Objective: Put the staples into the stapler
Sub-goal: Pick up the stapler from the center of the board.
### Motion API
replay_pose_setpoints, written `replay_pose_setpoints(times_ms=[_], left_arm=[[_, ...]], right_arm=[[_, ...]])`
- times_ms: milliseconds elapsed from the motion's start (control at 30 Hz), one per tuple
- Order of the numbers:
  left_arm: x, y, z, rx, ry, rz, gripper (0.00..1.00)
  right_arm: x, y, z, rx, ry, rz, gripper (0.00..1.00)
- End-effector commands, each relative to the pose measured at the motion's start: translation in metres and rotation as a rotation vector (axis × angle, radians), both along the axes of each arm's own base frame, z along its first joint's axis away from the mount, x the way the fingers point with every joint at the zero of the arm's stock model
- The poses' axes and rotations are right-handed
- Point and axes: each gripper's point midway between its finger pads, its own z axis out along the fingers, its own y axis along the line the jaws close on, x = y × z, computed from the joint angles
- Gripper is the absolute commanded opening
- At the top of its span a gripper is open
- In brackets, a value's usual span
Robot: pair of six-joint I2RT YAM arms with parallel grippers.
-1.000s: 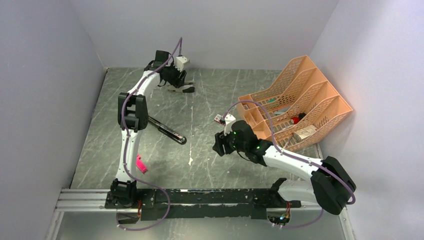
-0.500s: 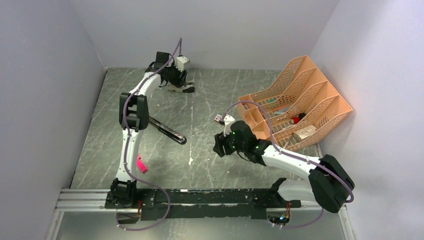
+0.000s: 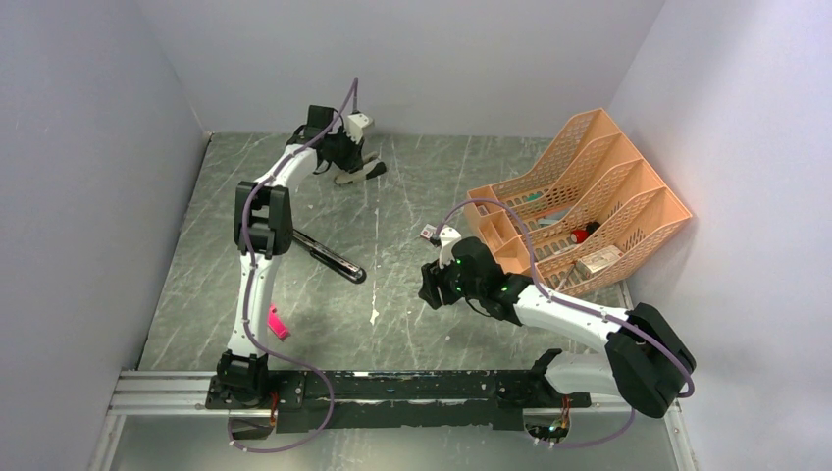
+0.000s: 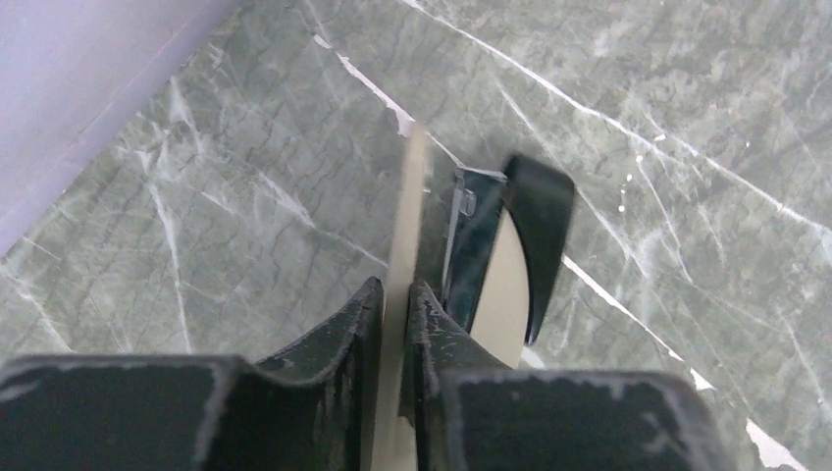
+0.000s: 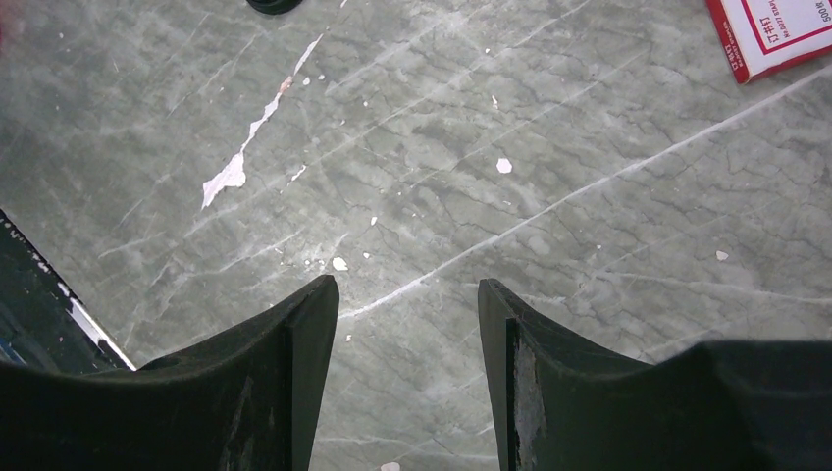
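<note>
- One arm far, one near: reaching the left arm up the left side to the back of the table [image 3: 412, 186], elbow bent, wrist tipped down by the rear wall.
- Pinching the left gripper [image 4: 395, 289] tight on a thin pale plate of the silver-grey stapler [image 4: 471, 255], black tip pointing away from the wrist camera.
- Hanging the right gripper [image 5: 407, 289] low over bare marble mid-table, jaws standing apart, gripping nothing.
- Having closed the left jaws within the last second, from apart to clamped; tipping the silver-grey stapler out of its earlier flat lie; keeping the right arm where it was.
- Leaving the black stapler [image 3: 332, 259] lying stretched out on the table beside the left arm's elbow, apart from both grippers.
- Leaving the staple box [image 5: 775, 34] flat on the table just beyond the right gripper, near the orange file rack [image 3: 638, 211].
- Holding in the rack's slots: a small tan box [image 3: 597, 262] in the nearest, a red item [image 3: 582, 235] in the next one back, something teal [image 3: 530, 197] further back.
</note>
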Motion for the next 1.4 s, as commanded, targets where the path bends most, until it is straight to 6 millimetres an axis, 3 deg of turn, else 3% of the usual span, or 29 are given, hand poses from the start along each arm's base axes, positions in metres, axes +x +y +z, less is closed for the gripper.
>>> replay_pose_setpoints(times_ms=[0,67,300,500,600,667,900,1167,1367], left_arm=[[-0.014,-0.007,-0.001,-0.005,0.033,-0.02,0.13],[-0.017,-0.008,0.003,-0.016,0.037,-0.015,0.07],[-0.023,-0.01,0.035,-0.106,0.055,0.08,0.07],[-0.042,-0.017,0.091,-0.295,0.036,0.173,0.07],[-0.06,-0.018,0.104,-0.368,0.052,0.205,0.07],[-0.07,-0.02,0.122,-0.416,0.036,0.209,0.07],[-0.123,-0.039,0.142,-0.47,0.07,0.151,0.07],[-0.215,-0.098,0.151,-0.376,0.178,-0.008,0.07],[-0.28,-0.094,0.171,-0.355,0.24,-0.123,0.07]], right_arm=[[0.0,0.002,0.005,0.008,-0.01,0.012,0.58],[0.0,0.002,0.005,0.008,-0.011,0.012,0.59],[0.003,0.0,0.015,0.038,-0.04,-0.019,0.58],[0.022,-0.014,0.052,0.143,-0.152,-0.199,0.59],[0.031,-0.023,0.073,0.209,-0.194,-0.307,0.59],[0.035,-0.026,0.086,0.253,-0.222,-0.345,0.59],[0.04,-0.027,0.118,0.353,-0.321,-0.35,0.6],[0.03,-0.013,0.156,0.43,-0.589,-0.135,0.62],[0.009,-0.009,0.169,0.402,-0.752,0.044,0.62]])
